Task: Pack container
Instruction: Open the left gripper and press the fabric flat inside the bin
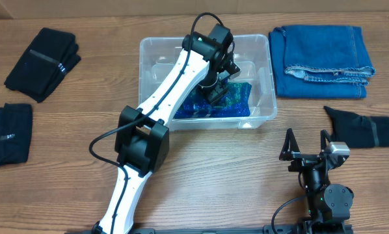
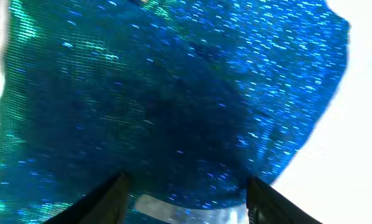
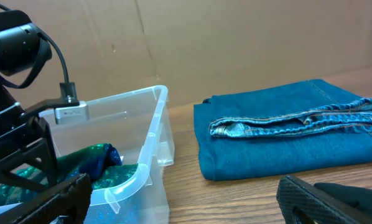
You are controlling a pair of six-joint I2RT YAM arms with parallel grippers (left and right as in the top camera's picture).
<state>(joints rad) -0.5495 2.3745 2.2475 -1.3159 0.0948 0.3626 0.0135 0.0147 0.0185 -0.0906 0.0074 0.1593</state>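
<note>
Two arms on the rig, but only your left one was busy here. Your left tool (image 1: pixel 217 91) was down inside the container (image 1: pixel 150 49), which sat at the far middle of the bench (image 1: pixel 201 195). It hung right over the blue sequin cloth (image 1: pixel 239 104) lying across the middle of the container's near half. In the left wrist view its fingers were partly open with nothing pinched between them, so I'd call it empty. The cloth filled most of the view just below. I couldn't tell whether the tips actually touched the fabric.

My read: you were reaching in to grasp the cloth already in the container. It was the only thing I could see packed. The next move would want the fingers to close on the cloth.

The folded jeans (image 1: pixel 324 58) lay just right of the container, and a black garment (image 1: pixel 370 130) lay nearer on that side. Two black bundles (image 1: pixel 41 62) sat out on the left.

Your right tool (image 1: pixel 306 144) was parked at the near right, jaws wide apart and empty. It was well apart from the container, which lay far and to its left.
</note>
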